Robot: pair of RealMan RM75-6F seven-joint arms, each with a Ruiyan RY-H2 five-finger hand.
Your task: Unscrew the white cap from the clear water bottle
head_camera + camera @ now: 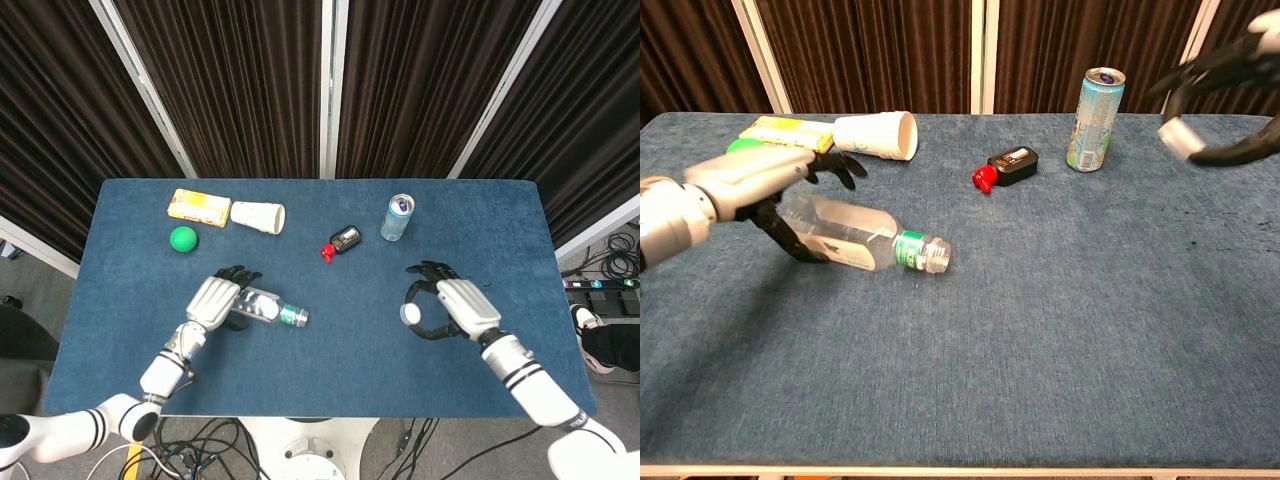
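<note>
The clear water bottle [266, 309] [855, 238] lies on its side on the blue table [350, 350], its capless neck [936, 255] pointing right. My left hand [214, 298] [758, 186] is at the bottle's base with its fingers spread above it, not wrapped round it; the thumb lies beside the base. My right hand [457, 305] [1230, 95] is at the right, raised off the table, and pinches the white cap [410, 314] [1177, 136] between thumb and fingers, well apart from the bottle.
At the back stand a drink can [398, 217] [1096, 105] and, lying down, a paper cup [258, 216] [880, 135], a yellow box [198, 206] and a green ball [183, 239]. A small black bottle with a red cap [342, 241] [1008, 165] lies mid-table.
</note>
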